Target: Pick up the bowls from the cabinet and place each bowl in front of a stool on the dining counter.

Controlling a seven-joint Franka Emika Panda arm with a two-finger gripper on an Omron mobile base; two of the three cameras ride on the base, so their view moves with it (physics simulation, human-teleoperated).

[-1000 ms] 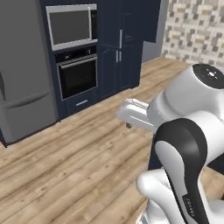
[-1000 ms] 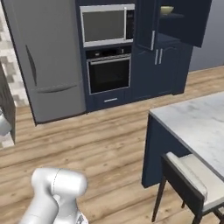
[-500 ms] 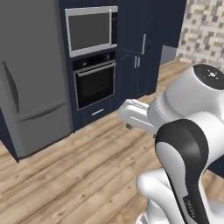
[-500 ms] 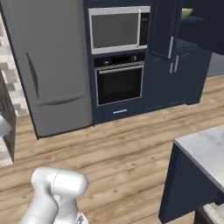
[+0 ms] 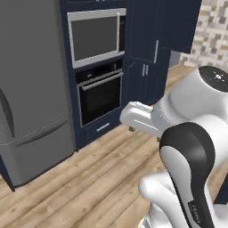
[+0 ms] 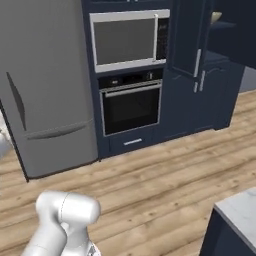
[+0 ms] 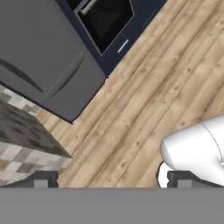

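Note:
The cabinet (image 6: pixel 200 75) is the tall navy unit right of the oven column, with its upper door swung open; in the left base view the cabinet (image 5: pixel 149 58) stands behind my arm. A tan-yellow bowl (image 6: pixel 215 17) sits in the cabinet's shelf recess, partly hidden by the open door. Only a marble corner of the dining counter (image 6: pixel 241 209) shows, at the lower right. In the hand view my gripper (image 7: pixel 112 180) is open, fingertips (image 7: pixel 41 180) wide apart, nothing between them, facing the wood floor.
A grey fridge (image 5: pixel 31 98) stands at the left. Beside it a built-in microwave (image 5: pixel 95 35) sits over a black oven (image 5: pixel 100 95). Wood floor (image 6: pixel 150 175) lies between me and the units. My folded arm (image 5: pixel 191 147) fills the lower right of the left base view.
The whole scene has shifted: the base has moved, so fridge, oven and cabinet look closer and further right. The counter has slid almost out of the right base view. The gripper stays open.

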